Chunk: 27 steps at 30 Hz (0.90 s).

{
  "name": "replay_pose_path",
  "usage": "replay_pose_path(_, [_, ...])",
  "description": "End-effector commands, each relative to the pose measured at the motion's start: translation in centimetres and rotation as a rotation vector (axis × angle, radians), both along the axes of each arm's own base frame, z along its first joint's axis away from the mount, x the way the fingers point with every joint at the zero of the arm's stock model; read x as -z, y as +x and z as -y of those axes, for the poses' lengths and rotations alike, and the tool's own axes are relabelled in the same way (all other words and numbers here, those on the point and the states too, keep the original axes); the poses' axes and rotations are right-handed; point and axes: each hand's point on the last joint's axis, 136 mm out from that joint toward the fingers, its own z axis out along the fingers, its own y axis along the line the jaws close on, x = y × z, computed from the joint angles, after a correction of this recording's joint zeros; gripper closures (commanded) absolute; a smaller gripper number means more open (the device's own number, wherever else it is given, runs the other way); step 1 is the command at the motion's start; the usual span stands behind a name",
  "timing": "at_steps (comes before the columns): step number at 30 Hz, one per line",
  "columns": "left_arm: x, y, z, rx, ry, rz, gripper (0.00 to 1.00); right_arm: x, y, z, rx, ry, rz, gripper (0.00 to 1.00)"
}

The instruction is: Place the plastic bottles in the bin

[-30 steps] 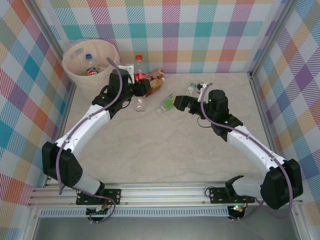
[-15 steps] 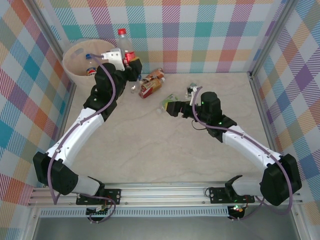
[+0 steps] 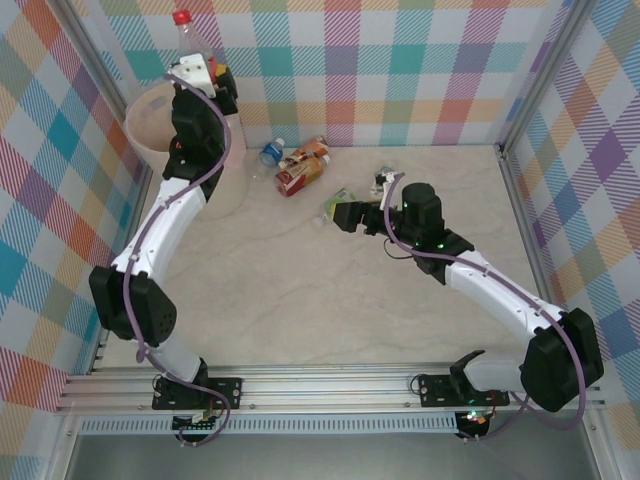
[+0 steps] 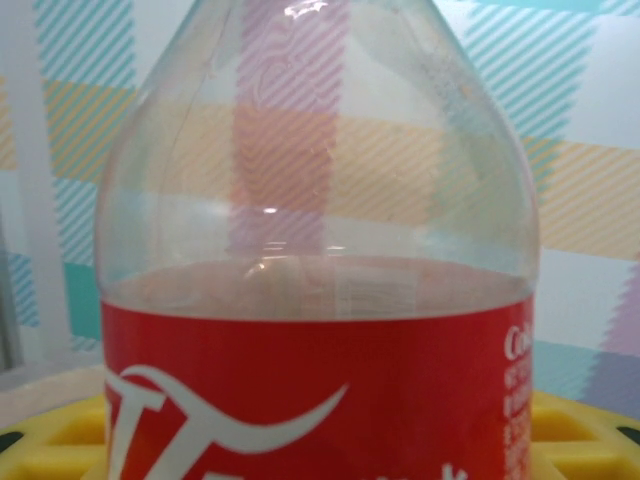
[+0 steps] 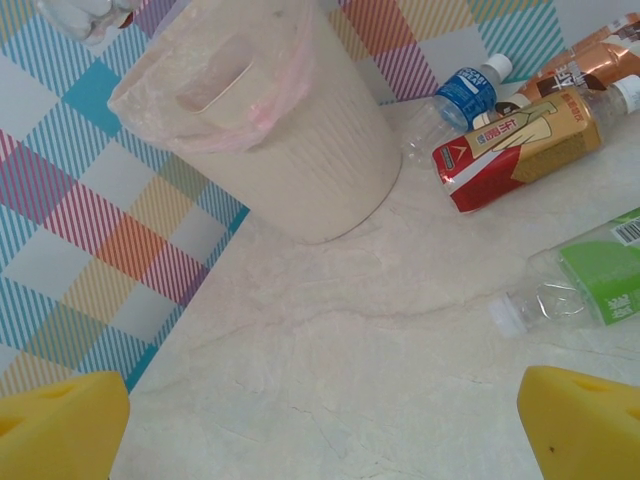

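Table (image 3: pixel 300 300): pale cream, marbled surface; we note what sits on it.

- Bin (image 5: pixel 330 170): upright, upper left of the right wrist view, clear liner folded over the rim.
- Blue-label bottle (image 5: pixel 465 95): on its side, just right of the bin, white cap.
- Red-and-gold-label bottle (image 5: pixel 520 145): on its side, just beside the blue one.
- Brown-label bottle (image 5: pixel 590 65): lying directly behind it, upper right corner.
- Green-label bottle (image 5: pixel 590 280): on its side, apart from the cluster, right edge, white cap pointing left.
- Small bottle (image 3: pixel 383 180): upper centre of the top view; we cannot read its details.

Bin (image 5: pixel 310 150) near bottles (image 5: pixel 520 150) on marbled table (image 5: pixel 350 380)
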Motion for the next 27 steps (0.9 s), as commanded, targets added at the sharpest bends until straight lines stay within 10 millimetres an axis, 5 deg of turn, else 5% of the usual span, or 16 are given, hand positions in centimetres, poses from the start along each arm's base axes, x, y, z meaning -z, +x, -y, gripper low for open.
replay_pose_path(1, [-2.7, 0.7, -3.7, -0.134, 0.041, 0.066, 0.41, -2.6, -0.3, 0.2, 0.003, 0.005, 0.078, 0.0])
replay_pose_path(8, [-0.3, 4.1, -7.7, -0.237, 0.067, -0.002, 0.41, -2.5, -0.3, 0.7, 0.026, -0.016, 0.081, 0.0])
replay_pose_path(15, [5.7, 6.4, -10.7, -0.285, 0.011, -0.155, 0.41, -2.2, -0.1, 0.7, 0.031, -0.021, 0.077, 0.0])
replay_pose_path(21, [10.3, 7.0, -11.9, -0.301, -0.057, -0.258, 0.39, -1.9, 0.1, 0.3, 0.021, -0.015, 0.057, 0.0])
replay_pose_path(27, [12.5, 6.7, -12.5, -0.338, -0.105, -0.317, 0.27, -1.9, 0.0, 0.4, 0.023, -0.011, 0.05, 0.0])
